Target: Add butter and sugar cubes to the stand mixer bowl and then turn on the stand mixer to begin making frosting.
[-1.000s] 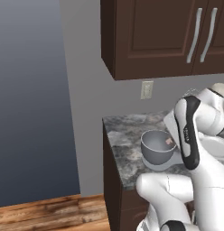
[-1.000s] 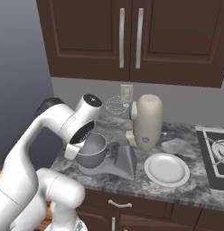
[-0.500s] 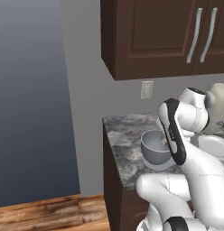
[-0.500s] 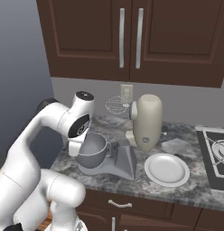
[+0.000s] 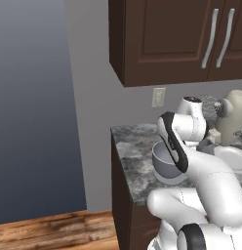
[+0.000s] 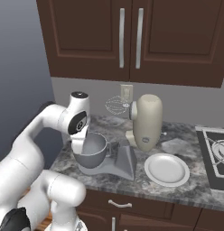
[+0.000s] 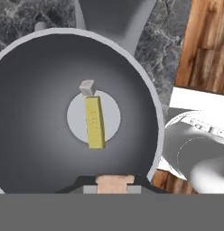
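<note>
The butter (image 7: 94, 122) already lies flat on the bottom of the stand mixer bowl (image 7: 37, 67), its long axis running roughly up and down in the hand view, with one small white sugar cube (image 7: 86, 87) touching its far end. The tool hangs directly over the bowl, looking straight down into it; a small tan piece (image 7: 114, 182) shows at the bottom edge between the finger tips, probably another sugar cube, though it is too cropped to be sure, and I cannot tell how wide the fingers stand. If it is a cube, the drop point lies straight below, so opening the fingers should land it inside the rim. In the right base view the bowl (image 6: 92, 149) sits on the flat grey base of the stand mixer (image 6: 145, 122), whose cream head rises beside and beyond it on the surface (image 6: 195, 189), with a white plate (image 6: 167, 169) near. Judging by this, letting the piece go into the bowl comes next, and the mixer head lies beyond the bowl from the arm.
</note>
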